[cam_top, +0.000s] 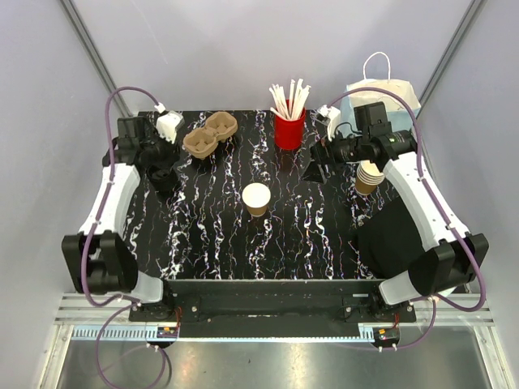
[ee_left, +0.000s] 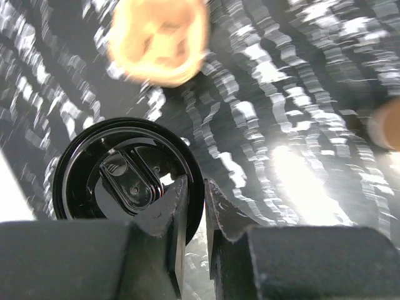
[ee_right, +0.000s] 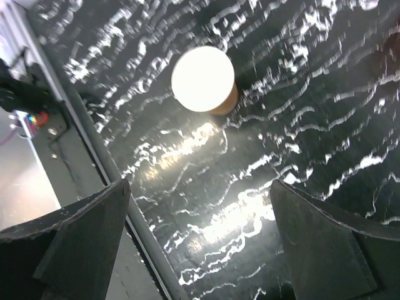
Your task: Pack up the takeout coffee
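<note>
Our right gripper hangs with jaws wide apart, to the far right of the cup, which stands upright mid-bench. At far left, our left gripper is clamped on the rim of a black lid.

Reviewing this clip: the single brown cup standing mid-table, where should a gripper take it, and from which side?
Probably grip the cup across its side wall, just below the rim, coming in level from the right, where the open right gripper is. It stands upright, mouth open, tapering downward, with bare table all round it.
</note>
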Motion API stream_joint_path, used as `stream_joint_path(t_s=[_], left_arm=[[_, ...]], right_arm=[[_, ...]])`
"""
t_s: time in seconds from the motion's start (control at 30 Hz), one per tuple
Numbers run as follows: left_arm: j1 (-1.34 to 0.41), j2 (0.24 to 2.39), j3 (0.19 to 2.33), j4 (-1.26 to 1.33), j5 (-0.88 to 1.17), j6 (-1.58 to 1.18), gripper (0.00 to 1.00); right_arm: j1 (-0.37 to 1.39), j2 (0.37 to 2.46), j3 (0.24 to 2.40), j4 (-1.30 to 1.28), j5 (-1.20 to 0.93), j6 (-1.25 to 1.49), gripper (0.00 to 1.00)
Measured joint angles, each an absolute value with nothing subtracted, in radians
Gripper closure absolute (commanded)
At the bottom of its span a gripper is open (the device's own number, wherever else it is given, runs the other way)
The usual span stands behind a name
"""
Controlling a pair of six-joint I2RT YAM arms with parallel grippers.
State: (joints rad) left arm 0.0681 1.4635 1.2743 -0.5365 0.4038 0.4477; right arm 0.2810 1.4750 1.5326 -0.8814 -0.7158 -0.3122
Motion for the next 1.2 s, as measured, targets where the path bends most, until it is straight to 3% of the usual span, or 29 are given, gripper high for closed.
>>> stream_joint_path(t_s=[0.47, 0.6, 0.93, 1.03, 1.07, 1.1, 1.2], left_arm=[[0.006, 1.2, 1.274, -0.638, 1.138, 0.488, 0.76], [-0.062, 1.178, 1.274, -0.643, 1.243, 0.486, 0.77], [-0.104, 1.167, 1.109, -0.63, 1.234, 0.56, 0.38], [-0.104, 1.18, 1.033, -0.677, 1.214, 0.663, 0.19], [-0.105, 1.181, 1.013, -0.709, 1.208, 0.708, 0.07], [-0.107, 1.18, 0.999, -0.736, 1.204, 0.753, 0.01], [-0.136, 1.179, 0.976, -0.828, 1.191, 0.891, 0.01]], right_arm=[[0.307, 1.614, 1.668, -0.609, -0.911, 0.06, 0.0], [0.358, 1.694, 1.709, -0.548, -0.936, 0.146, 0.0], [0.424, 1.678, 1.697, -0.578, -0.868, 0.044, 0.0], [0.411, 1.615, 1.64, -0.616, -0.825, -0.058, 0.0], [0.403, 1.578, 1.611, -0.658, -0.809, -0.115, 0.0], [0.397, 1.553, 1.593, -0.685, -0.798, -0.155, 0.0], [0.383, 1.457, 1.513, -0.786, -0.763, -0.323, 0.0]])
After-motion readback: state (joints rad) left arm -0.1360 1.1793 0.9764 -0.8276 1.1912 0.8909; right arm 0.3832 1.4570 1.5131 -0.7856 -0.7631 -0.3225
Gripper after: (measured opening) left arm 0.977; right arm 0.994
